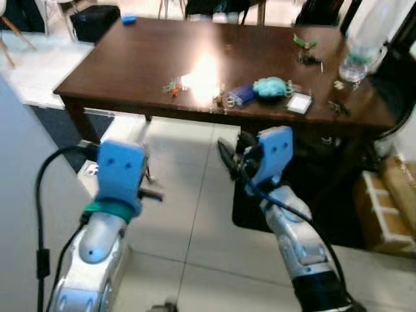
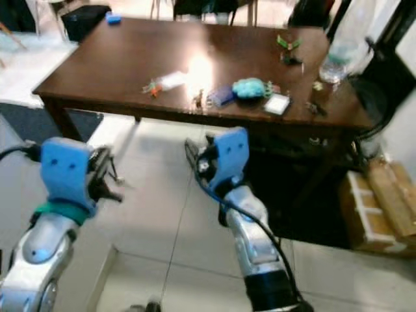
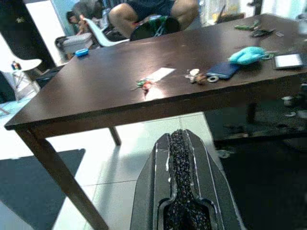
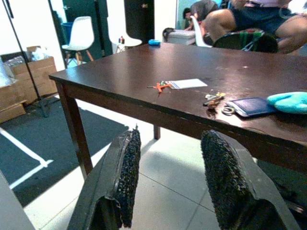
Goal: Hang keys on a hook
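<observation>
I reckon keys at table's 6 o'clock edge are light, jangly, slippery — pinch the ring; R gripper spread, L gripper pressed together, both empty.

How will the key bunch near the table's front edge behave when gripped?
The key bunch is probably floppy: several loose pieces on a ring, likely to dangle. It lies flat on the table, so pinching it may be hard. Probably light. The right gripper is open.

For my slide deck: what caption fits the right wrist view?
Open right gripper faces a dark wooden table holding keys.
</observation>
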Tool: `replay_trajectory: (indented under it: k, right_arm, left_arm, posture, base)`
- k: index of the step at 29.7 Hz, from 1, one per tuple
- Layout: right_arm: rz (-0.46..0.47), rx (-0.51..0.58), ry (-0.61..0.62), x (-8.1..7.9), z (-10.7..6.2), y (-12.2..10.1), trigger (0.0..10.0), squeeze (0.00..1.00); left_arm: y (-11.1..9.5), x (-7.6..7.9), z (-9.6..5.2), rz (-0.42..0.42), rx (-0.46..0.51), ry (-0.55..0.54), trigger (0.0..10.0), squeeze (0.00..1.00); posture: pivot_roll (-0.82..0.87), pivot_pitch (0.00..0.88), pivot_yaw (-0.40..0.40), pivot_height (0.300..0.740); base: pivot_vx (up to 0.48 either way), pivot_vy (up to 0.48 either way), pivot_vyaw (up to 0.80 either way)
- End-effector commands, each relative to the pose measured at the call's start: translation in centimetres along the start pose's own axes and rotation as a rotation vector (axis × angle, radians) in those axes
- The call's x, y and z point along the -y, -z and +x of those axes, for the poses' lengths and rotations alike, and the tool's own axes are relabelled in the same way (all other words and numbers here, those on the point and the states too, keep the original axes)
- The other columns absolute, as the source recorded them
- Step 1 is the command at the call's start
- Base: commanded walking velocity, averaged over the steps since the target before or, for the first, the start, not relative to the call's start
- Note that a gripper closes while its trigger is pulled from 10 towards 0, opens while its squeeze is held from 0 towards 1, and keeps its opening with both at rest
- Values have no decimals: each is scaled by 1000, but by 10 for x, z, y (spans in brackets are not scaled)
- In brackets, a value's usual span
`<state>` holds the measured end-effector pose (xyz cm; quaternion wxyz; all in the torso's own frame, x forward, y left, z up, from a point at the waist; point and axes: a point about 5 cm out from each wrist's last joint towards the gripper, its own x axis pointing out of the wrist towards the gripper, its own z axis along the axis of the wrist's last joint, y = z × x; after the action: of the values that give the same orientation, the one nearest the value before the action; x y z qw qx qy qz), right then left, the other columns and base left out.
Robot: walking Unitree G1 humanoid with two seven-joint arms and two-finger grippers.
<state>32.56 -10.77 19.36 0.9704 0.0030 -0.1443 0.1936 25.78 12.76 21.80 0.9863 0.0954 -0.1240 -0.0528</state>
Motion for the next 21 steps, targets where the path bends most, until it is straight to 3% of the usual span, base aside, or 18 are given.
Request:
replay_trajectory:
  k: [1,11,21]
  right_arm:
    - [-2,8,-36,-9,2,-1,10000,0]
    - [-27,48,-58,-12,5,-13,10000,0]
    - [-29,59,-55,-12,6,-16,10000,0]
  left_arm:
    - [7,-1,-2,0,-40,-3,10000,0]
    - [2,6,4,-63,-49,13,10000,0]
    - [0,9,6,-54,-32,32,10000,0]
  posture:
    - [-20,80,50,740]
    - [-23,79,55,740]
    - [-22,79,57,740]
  base:
    - [0,0,788]
    - [0,0,788]
    - [0,0,788]
